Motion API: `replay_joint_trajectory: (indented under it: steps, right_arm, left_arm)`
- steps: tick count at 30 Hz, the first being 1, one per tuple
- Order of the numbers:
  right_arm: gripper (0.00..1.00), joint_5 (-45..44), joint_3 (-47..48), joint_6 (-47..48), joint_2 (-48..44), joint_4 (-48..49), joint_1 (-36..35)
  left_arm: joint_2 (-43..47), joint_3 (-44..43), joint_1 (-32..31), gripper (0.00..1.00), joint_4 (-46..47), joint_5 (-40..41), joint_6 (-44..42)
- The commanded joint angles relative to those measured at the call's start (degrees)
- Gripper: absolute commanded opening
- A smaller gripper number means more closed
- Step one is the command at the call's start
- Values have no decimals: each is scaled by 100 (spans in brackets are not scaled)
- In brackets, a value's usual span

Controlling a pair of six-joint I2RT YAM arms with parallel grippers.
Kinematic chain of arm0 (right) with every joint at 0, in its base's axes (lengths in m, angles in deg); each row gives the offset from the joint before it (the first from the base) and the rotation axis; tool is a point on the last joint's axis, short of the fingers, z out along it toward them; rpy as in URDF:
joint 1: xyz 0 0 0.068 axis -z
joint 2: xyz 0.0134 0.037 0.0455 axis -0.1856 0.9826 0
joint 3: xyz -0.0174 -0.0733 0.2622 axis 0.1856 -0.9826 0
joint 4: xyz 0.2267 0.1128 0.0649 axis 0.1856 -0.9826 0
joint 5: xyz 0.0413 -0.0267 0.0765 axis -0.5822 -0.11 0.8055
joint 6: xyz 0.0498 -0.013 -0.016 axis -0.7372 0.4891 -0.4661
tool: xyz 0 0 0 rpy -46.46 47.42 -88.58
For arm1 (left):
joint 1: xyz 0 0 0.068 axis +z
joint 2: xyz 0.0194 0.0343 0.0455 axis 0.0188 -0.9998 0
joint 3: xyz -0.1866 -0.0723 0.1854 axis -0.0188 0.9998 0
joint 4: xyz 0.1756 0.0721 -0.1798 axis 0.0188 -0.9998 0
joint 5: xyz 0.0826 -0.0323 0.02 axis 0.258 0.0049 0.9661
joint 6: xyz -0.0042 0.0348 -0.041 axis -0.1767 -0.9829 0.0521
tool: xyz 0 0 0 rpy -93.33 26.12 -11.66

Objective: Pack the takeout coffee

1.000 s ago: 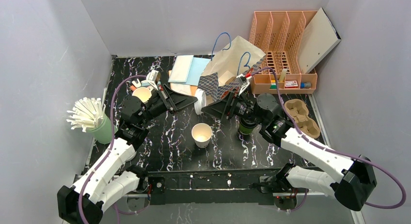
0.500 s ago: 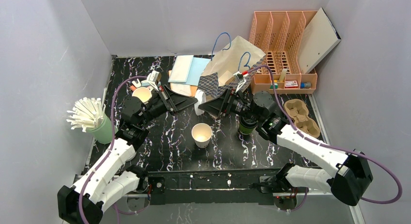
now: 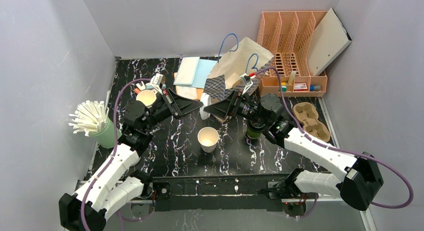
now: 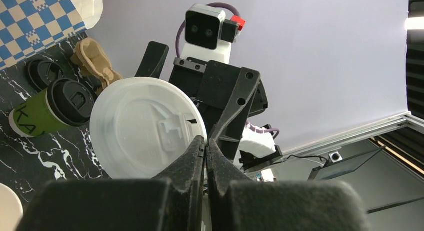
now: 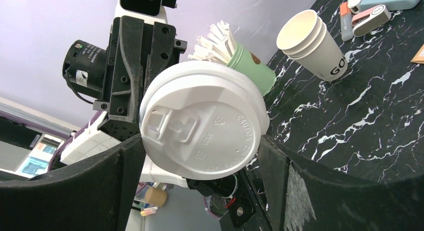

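The takeout coffee [image 3: 254, 129], a dark green cup with a black lid, stands right of centre under my right arm. It also shows in the left wrist view [image 4: 39, 119]. My left gripper [image 3: 200, 105] [image 4: 205, 141] is shut on the rim of a white plastic lid [image 3: 204, 112] [image 4: 142, 127], holding it in the air. My right gripper [image 3: 212, 110] [image 5: 202, 141] is open, with one finger on each side of that lid [image 5: 202, 125]. I cannot tell whether its fingers touch the lid.
An open cream cup [image 3: 208, 139] stands mid-table below the lid. Stacked cream cups [image 3: 146, 97] [image 5: 309, 46] and a light green straw holder [image 3: 95, 122] are at left. A paper bag [image 3: 239, 65], peach organizer [image 3: 292, 46] and pulp cup carrier [image 3: 311, 121] are at back right.
My right gripper has moved only slightly left, and its open fingers bracket the lid. The left gripper has barely moved.
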Motion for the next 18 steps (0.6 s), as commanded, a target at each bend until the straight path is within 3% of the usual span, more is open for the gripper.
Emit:
replay_joint_trajectory:
  steps: [1,7,14,18]
  right_arm:
    - [92,5,163,-58,-19,368,17]
    - [98,89,292,-62,111,360,12]
    - [87,52,256,-98,119,417,12]
    - [86,-3,182,-62,52,346,12]
  left_arm:
    - [131,115,25,0,135,-149,-84]
    - [131,110,25,0,144,-164,-96]
    - [175,101,25,0,144,-189,-88]
    - [176,121,25,17,74,-184,-169]
